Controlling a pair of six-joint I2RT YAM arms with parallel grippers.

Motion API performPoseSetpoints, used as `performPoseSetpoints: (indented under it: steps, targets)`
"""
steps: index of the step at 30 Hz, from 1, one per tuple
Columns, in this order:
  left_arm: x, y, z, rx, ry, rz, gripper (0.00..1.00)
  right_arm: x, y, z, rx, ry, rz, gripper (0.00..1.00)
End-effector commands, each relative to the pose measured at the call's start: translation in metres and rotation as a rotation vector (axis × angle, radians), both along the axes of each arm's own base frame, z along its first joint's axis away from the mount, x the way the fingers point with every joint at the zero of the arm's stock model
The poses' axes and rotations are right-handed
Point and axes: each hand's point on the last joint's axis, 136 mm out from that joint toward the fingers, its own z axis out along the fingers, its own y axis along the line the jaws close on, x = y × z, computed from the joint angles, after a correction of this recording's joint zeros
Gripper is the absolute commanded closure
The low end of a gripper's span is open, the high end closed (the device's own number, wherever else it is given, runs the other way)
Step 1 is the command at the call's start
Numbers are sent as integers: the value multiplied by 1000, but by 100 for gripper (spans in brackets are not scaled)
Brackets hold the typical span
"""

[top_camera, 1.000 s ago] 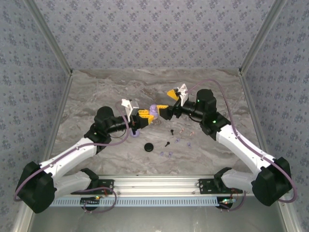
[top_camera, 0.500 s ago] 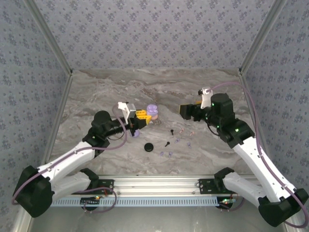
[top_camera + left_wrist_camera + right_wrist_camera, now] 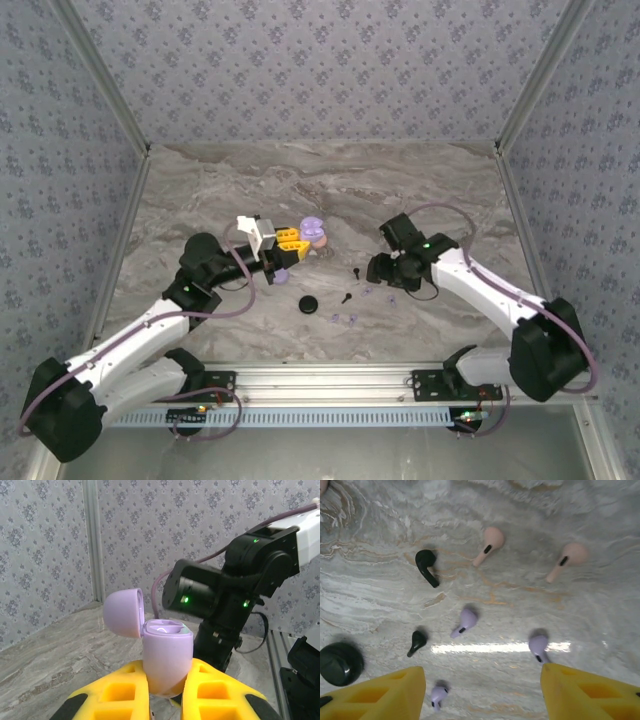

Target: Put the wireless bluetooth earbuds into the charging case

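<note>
The earbuds (image 3: 462,621) lie scattered on the marble table (image 3: 380,525) (black, lilac and pale pink, none touching another), near a round black case (image 3: 340,663). The right gripper (image 3: 484,687) hangs above them, fingers spread. The lilac charging case (image 3: 167,655), lid open, stands upright in the left gripper (image 3: 166,692), pinched between its yellow fingers.

I see bare marble all round the middle lilac earbud (image 3: 464,621); a black earbud (image 3: 417,642) lies near it, a black case (image 3: 340,663) beyond, a pink earbud (image 3: 489,544) farther off.
</note>
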Motion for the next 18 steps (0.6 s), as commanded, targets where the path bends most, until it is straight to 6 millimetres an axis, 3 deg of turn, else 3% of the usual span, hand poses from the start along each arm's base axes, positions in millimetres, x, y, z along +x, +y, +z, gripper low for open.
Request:
performPoseSetpoints:
  steps: [1,7,18]
  targets:
    - [-11,0,17,-16,-65,-36,93,8,13,-11,7,23,-100,41]
    - [-17,2,18,-17,-84,-45,94,8,17,-37,-57,68,-146,47]
    - [-21,6,18,-3,-102,-33,95,15,24,-55,-87,101,-122,53]
